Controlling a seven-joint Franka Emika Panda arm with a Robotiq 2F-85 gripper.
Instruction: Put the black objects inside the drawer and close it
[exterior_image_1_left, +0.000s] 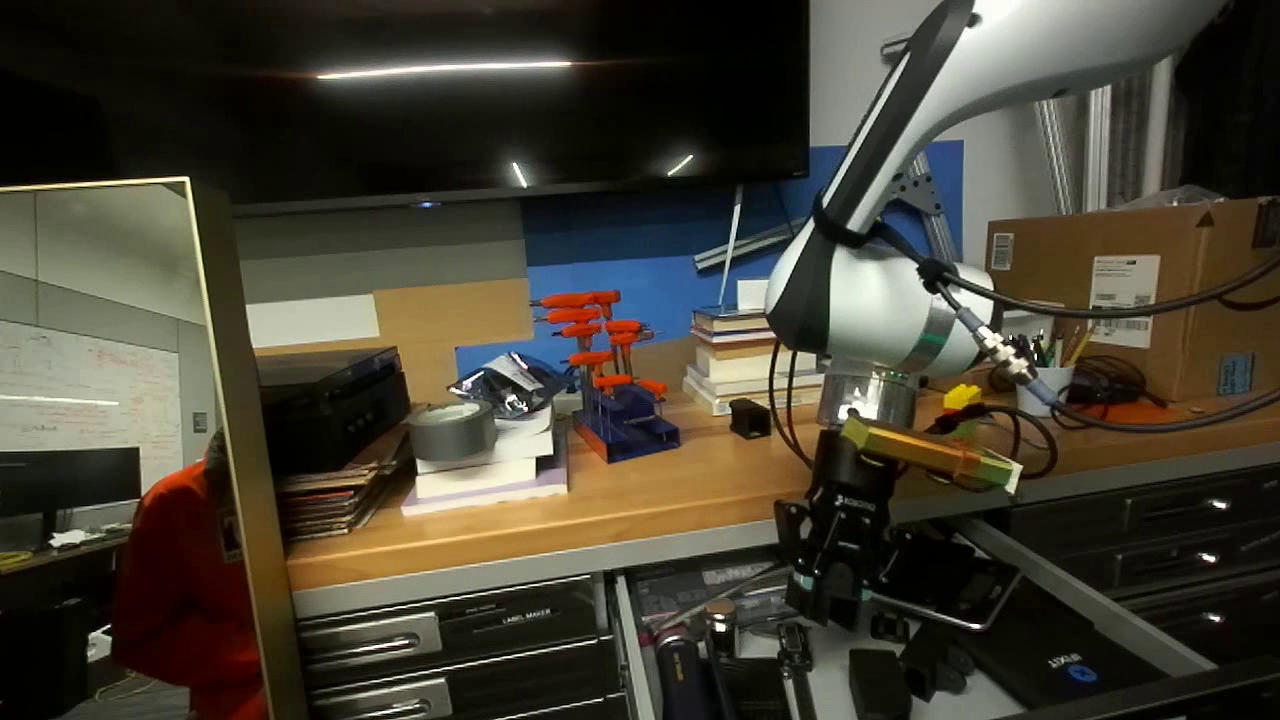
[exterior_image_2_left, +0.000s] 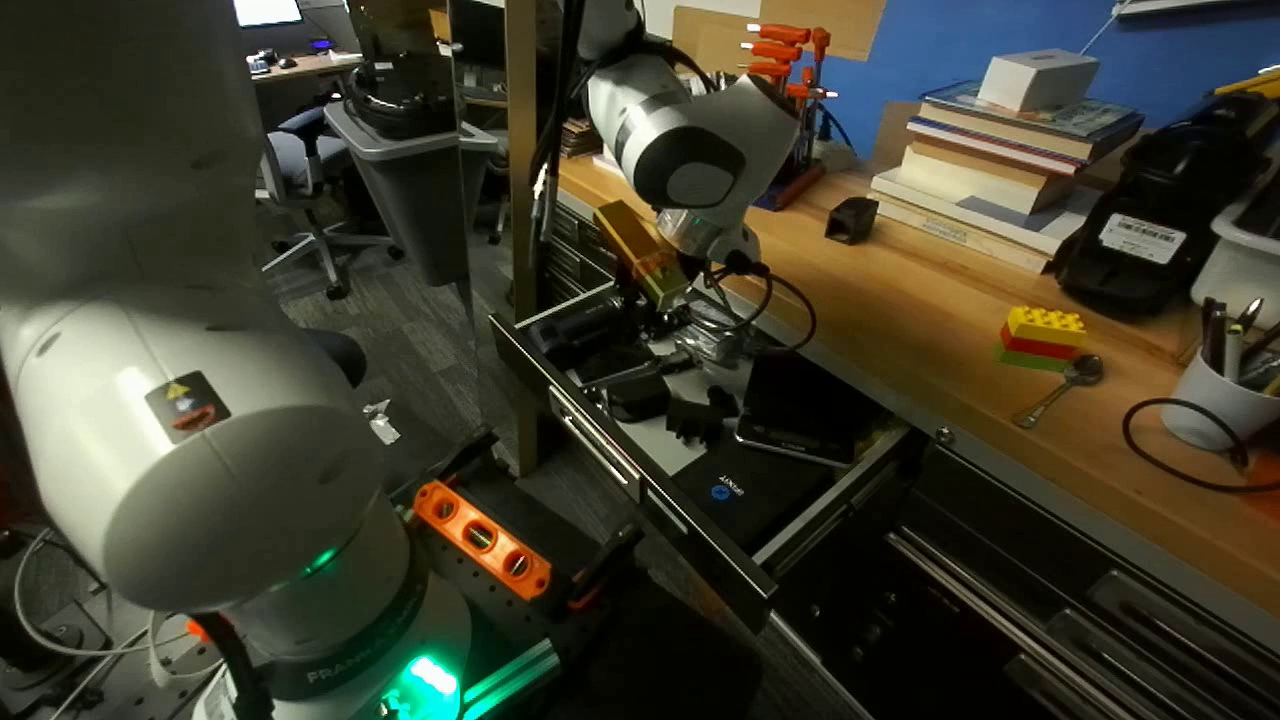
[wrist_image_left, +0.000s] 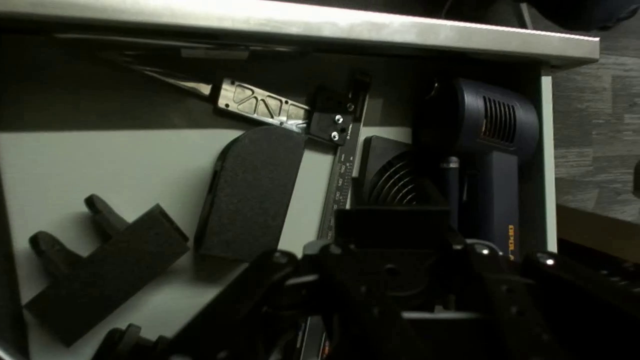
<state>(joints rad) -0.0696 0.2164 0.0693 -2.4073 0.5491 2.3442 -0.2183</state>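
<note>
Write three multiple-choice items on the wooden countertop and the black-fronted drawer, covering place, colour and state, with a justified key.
1. The black-fronted drawer is:
A. Shut
B. Lifted out
C. Pulled open

2. The small matte-black block near the piled books rests:
A. In the drawer
B. On the wooden countertop
C. Atop the books

3. What colour tops the studded plastic brick stack?
A. Yellow
B. Blue
C. White

1 C: its front juts out, contents exposed.
2 B: both exterior views show it sitting on wood.
3 A: in an exterior view, yellow lies above red and green.
</note>
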